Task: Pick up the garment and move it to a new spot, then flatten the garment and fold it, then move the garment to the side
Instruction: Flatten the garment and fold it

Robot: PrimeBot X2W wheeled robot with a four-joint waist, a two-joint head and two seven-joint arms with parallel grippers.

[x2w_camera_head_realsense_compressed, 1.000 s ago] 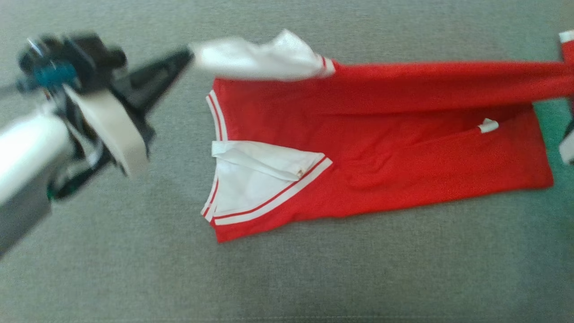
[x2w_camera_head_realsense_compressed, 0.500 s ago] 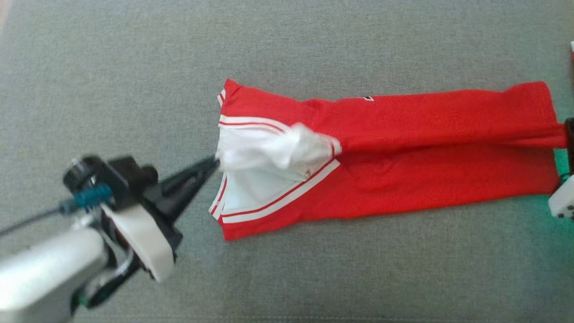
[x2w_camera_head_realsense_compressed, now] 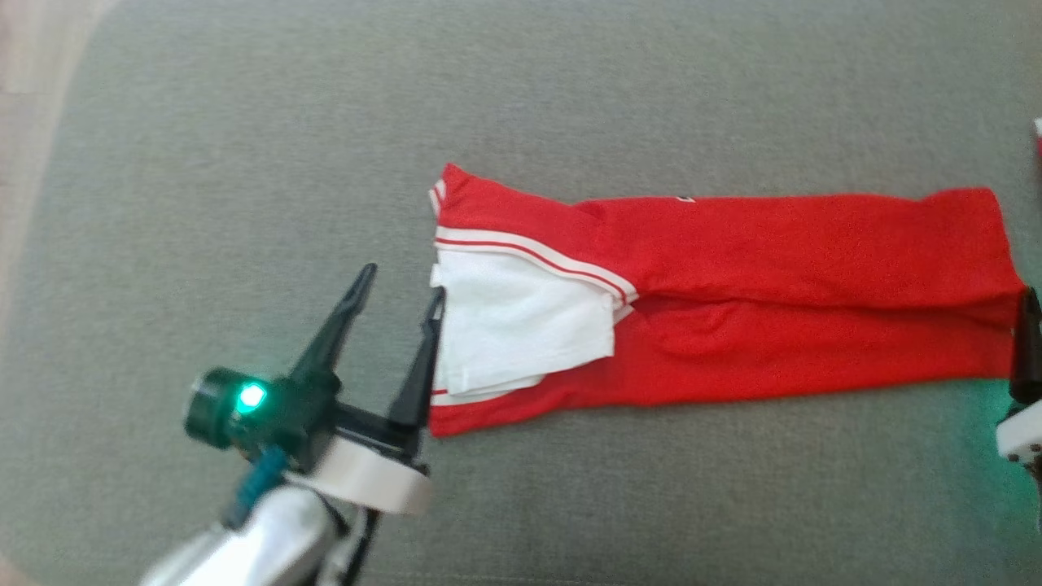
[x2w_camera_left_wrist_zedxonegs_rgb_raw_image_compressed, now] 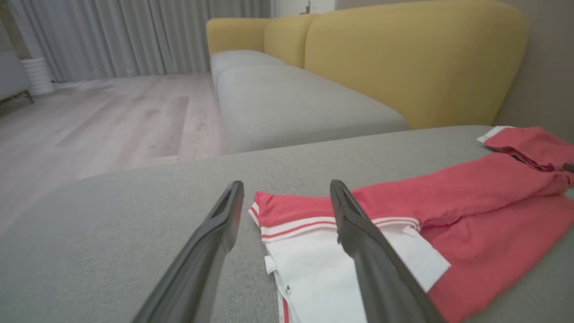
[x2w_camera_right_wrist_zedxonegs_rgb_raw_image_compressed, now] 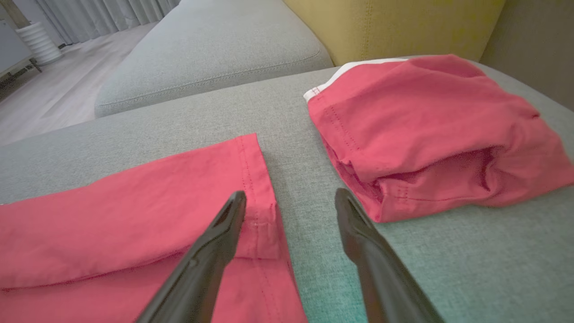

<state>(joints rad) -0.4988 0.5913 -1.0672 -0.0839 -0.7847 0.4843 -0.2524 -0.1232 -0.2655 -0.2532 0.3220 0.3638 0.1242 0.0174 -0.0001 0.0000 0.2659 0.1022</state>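
Observation:
The garment [x2w_camera_head_realsense_compressed: 773, 244], red with a white striped end, lies folded lengthwise in a long band on the grey cushion [x2w_camera_head_realsense_compressed: 244, 146]. My left gripper [x2w_camera_head_realsense_compressed: 404, 281] stands open at its white end, one finger against the white edge, holding nothing. In the left wrist view the left gripper [x2w_camera_left_wrist_zedxonegs_rgb_raw_image_compressed: 286, 186] frames the striped corner of the garment [x2w_camera_left_wrist_zedxonegs_rgb_raw_image_compressed: 448, 202]. In the right wrist view my right gripper [x2w_camera_right_wrist_zedxonegs_rgb_raw_image_compressed: 290, 193] is open over the hem corner of the garment [x2w_camera_right_wrist_zedxonegs_rgb_raw_image_compressed: 134, 215]. One of its fingers [x2w_camera_head_realsense_compressed: 1030, 342] shows at the head view's right edge.
A second red garment [x2w_camera_right_wrist_zedxonegs_rgb_raw_image_compressed: 426, 130] lies bunched on the cushion just beyond the hem. Behind it rises a yellow sofa back [x2w_camera_left_wrist_zedxonegs_rgb_raw_image_compressed: 403, 58], with another grey seat cushion [x2w_camera_left_wrist_zedxonegs_rgb_raw_image_compressed: 291, 103] alongside. Wooden floor [x2w_camera_left_wrist_zedxonegs_rgb_raw_image_compressed: 103, 121] lies past the cushion's left edge.
Both grippers have opened and let go of the garment. Its lifted long edge now lies folded over the lower half. The left arm has swung down toward the front.

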